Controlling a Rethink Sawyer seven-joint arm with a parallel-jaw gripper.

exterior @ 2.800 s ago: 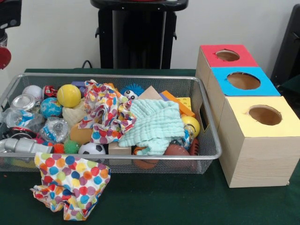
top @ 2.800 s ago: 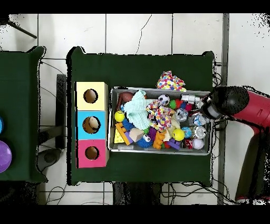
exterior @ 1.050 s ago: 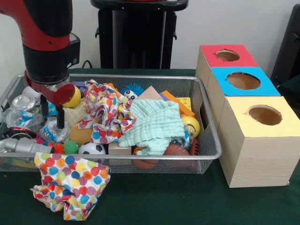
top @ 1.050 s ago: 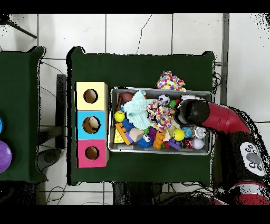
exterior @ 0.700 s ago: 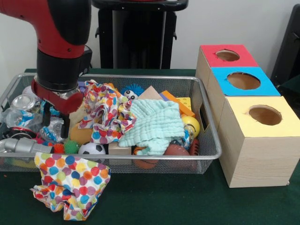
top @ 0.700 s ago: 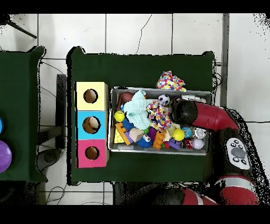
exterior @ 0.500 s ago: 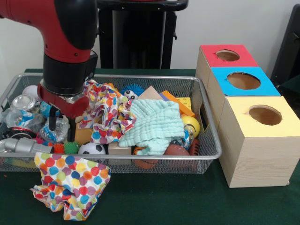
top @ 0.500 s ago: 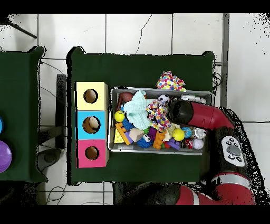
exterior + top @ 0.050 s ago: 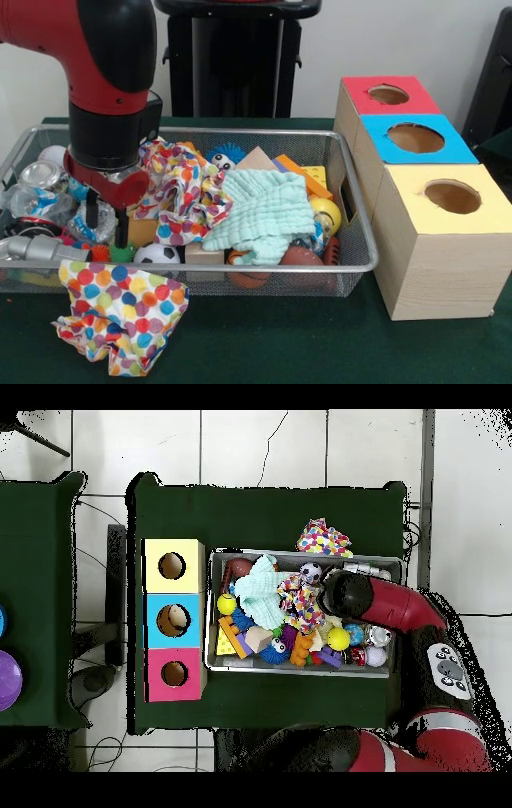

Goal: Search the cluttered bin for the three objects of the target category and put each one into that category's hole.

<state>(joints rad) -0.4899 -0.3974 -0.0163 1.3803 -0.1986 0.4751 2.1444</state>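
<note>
My gripper [image 9: 106, 226] hangs from the red and black arm over the left part of the wire bin [image 9: 240, 133]. It is open, and its two dark fingers [image 9: 122, 230] reach down among a clear crumpled bottle [image 9: 88, 224], an orange ball [image 9: 142, 232] and a green spiky ball [image 9: 120, 252]. I cannot tell whether they touch anything. A soccer ball [image 9: 156, 254] lies just to the right of it. From above, the arm's wrist [image 9: 345, 596] covers the gripper. The red box [image 9: 388, 94], blue box [image 9: 414, 138] and yellow box [image 9: 452, 196] each have a round hole on top.
A polka-dot cloth [image 9: 184, 192] and a mint cloth [image 9: 264, 210] lie across the bin's middle. Cans and a silver bottle [image 9: 36, 250] crowd the left end. Another polka-dot cloth [image 9: 120, 312] lies on the green table in front of the bin.
The arm swung in from the left over the bin's left end and came down among the toys. In the last half second it hardly moved.
</note>
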